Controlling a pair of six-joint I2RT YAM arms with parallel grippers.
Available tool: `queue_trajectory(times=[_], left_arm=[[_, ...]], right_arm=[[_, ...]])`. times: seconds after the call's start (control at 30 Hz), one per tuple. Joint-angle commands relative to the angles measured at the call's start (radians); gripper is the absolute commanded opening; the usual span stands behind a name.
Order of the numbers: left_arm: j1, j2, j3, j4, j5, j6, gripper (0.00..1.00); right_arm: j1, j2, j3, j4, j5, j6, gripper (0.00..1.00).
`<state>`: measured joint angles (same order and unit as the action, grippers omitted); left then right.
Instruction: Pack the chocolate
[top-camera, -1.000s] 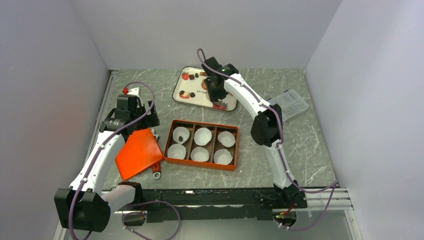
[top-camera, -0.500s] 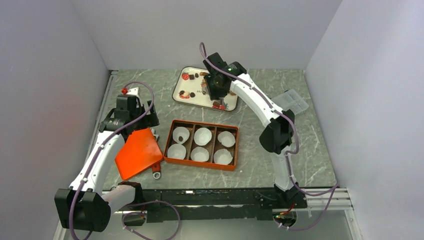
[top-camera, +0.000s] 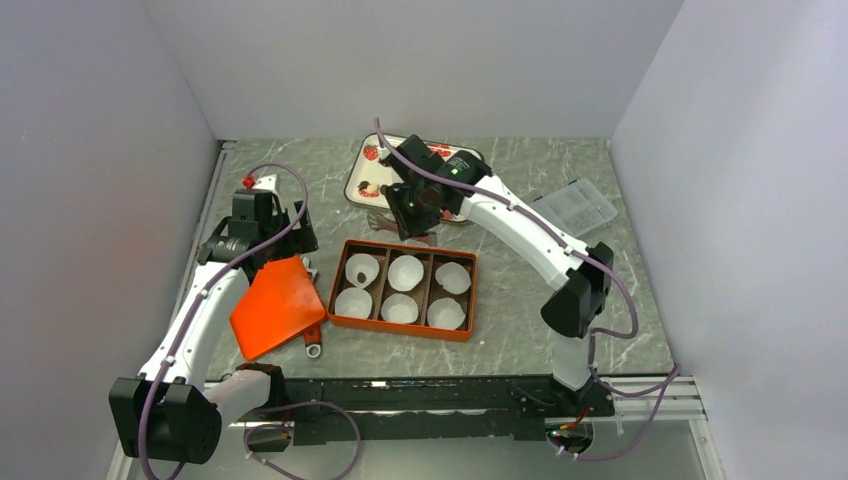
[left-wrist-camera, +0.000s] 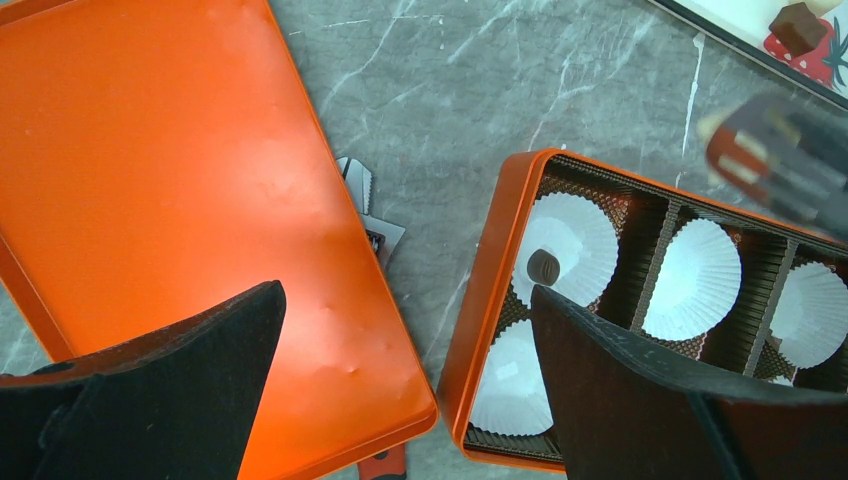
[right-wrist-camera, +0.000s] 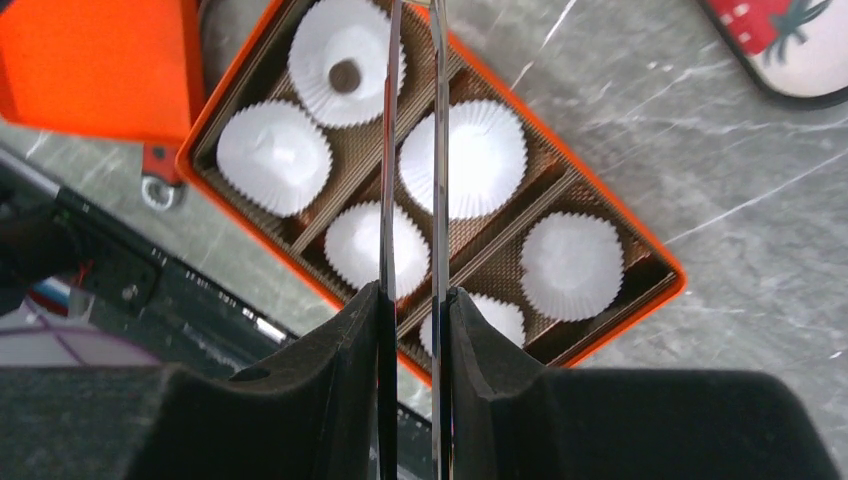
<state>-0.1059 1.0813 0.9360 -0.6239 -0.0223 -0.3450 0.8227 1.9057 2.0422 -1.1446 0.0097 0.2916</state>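
One dark round chocolate (top-camera: 360, 275) lies in the back-left paper cup of the orange box (top-camera: 400, 245); it also shows in the left wrist view (left-wrist-camera: 543, 266) and the right wrist view (right-wrist-camera: 345, 76). The other cups are empty. More chocolates sit on the white strawberry tray (top-camera: 362, 172), one dark square among them (left-wrist-camera: 797, 27). My right gripper (top-camera: 412, 222) is shut on metal tongs (right-wrist-camera: 437, 150) above the box's back edge. The tong tips show just left of the gripper, but I cannot tell whether they hold anything. My left gripper (left-wrist-camera: 405, 300) is open and empty over the gap between lid and box.
An orange lid (top-camera: 275, 305) lies left of the box, with a red-handled tool (top-camera: 313, 340) partly under it. A clear plastic container (top-camera: 575, 205) lies at the back right. Grey walls enclose the table on three sides.
My right arm has swung from over the white tray forward and left to the box's back edge, carrying the tongs. The left arm has not moved.
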Motion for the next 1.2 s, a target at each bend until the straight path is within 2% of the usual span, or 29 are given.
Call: queue_trajectory(times=[0.0, 0.3, 0.7, 1.0, 1.17], left_arm=[[0.005, -0.024, -0.003, 0.036, 0.013, -0.004, 1.00], [0.005, -0.031, -0.005, 0.033, 0.001, -0.005, 0.99], [0.005, -0.027, -0.005, 0.032, -0.002, -0.003, 0.99], [0.004, -0.024, -0.006, 0.032, -0.002, -0.003, 0.99], [0.005, -0.025, -0.007, 0.033, 0.001, -0.002, 1.00]], right_arm=[[0.026, -0.097, -0.066, 0.004, -0.089, 0.003, 0.19], [0.104, -0.153, -0.188, 0.024, -0.171, -0.003, 0.19], [0.165, -0.129, -0.255, 0.046, -0.208, -0.005, 0.19], [0.172, -0.113, -0.274, 0.065, -0.215, -0.006, 0.23], [0.172, -0.102, -0.267, 0.076, -0.220, -0.010, 0.29]])
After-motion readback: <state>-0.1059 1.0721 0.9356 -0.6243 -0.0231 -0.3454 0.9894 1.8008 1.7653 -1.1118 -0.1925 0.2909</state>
